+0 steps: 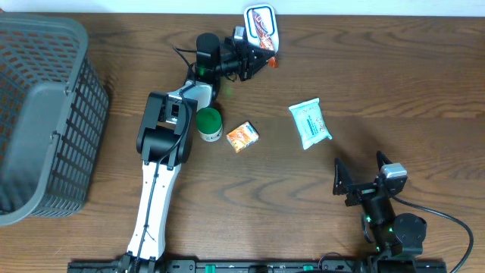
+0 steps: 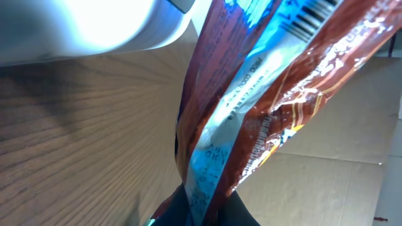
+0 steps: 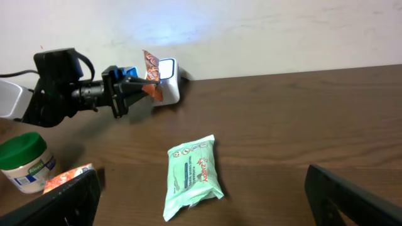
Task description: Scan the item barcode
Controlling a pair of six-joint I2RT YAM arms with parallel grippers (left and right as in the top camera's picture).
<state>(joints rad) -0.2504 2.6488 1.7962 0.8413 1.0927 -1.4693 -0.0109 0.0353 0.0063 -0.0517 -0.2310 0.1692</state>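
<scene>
left gripper (image 1: 256, 57) clamped shut on the packet (image 2: 251, 125), held up just beside the scanner (image 3: 168, 88), barcode (image 2: 308, 19) showing | right gripper (image 1: 360, 168) jaws wide open, holding nothing, well away from the scanner | wipes (image 1: 309, 123), box (image 1: 242, 136), jar (image 1: 209, 123) on the table between the right gripper and the scanner | basket (image 1: 91, 98) well apart from the scanner

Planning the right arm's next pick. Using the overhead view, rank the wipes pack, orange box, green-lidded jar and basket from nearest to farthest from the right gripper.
From the right gripper:
1. wipes pack, just ahead, toward the centre.
2. orange box, mid-table.
3. green-lidded jar, beside the box, by the left arm.
4. basket, far left edge.
</scene>
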